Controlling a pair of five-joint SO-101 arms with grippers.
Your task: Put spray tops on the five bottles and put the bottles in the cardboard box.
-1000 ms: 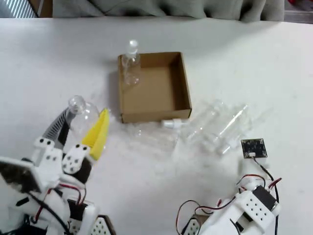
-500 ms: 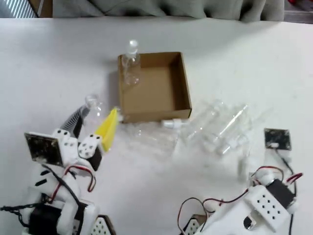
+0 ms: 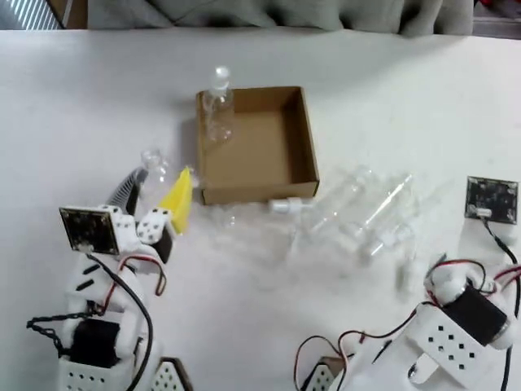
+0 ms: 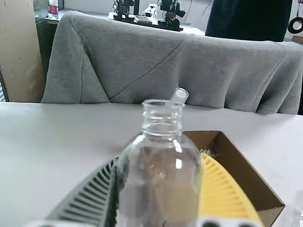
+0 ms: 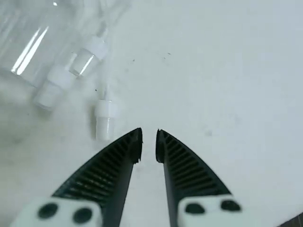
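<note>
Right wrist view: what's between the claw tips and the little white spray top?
Nothing: only bare white table separates the right gripper from the spray top, as the right wrist view shows.

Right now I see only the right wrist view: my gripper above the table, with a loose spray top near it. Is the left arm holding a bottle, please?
Observer: Yes. The left gripper is shut on a clear bottle, held upright beside the cardboard box.
Operator: Does this bottle have its top on?
Observer: No, its neck is open and bare.
Operator: And is any bottle in the box?
Observer: One capped bottle appears to stand in the box's far corner, on the left arm's side.
</note>
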